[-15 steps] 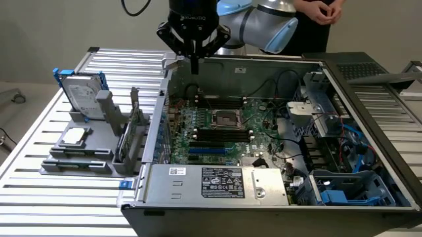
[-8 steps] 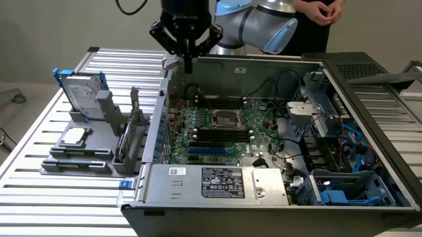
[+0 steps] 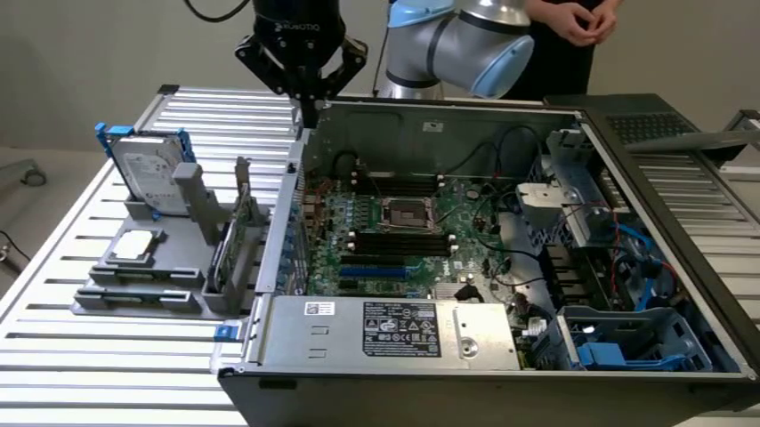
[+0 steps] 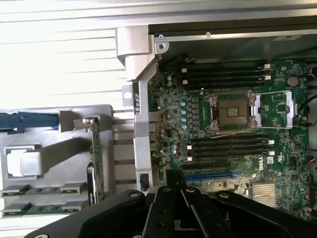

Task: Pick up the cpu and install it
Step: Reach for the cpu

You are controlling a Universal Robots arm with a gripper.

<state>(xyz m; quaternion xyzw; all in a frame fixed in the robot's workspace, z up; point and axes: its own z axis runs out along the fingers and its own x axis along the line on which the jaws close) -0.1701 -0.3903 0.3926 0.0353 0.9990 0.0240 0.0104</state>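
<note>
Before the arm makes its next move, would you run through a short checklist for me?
1. The gripper empty: ok, shut on nothing.
2. The gripper over the cpu: not ok, it hangs by the case rim.
3. The cpu flat in its grey holder: ok.
4. The socket centre bare: ok.
5. Socket latch released: cannot tell.
6. Person's hands off the case: ok.

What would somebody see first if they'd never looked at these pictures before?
A big open computer case with a green circuit board inside sits in the middle. On the exterior view's left, a grey rack holds an upright hard drive and the small silver cpu lying flat. Above the case's far corner hangs the black gripper, jaws shut and empty.
</note>
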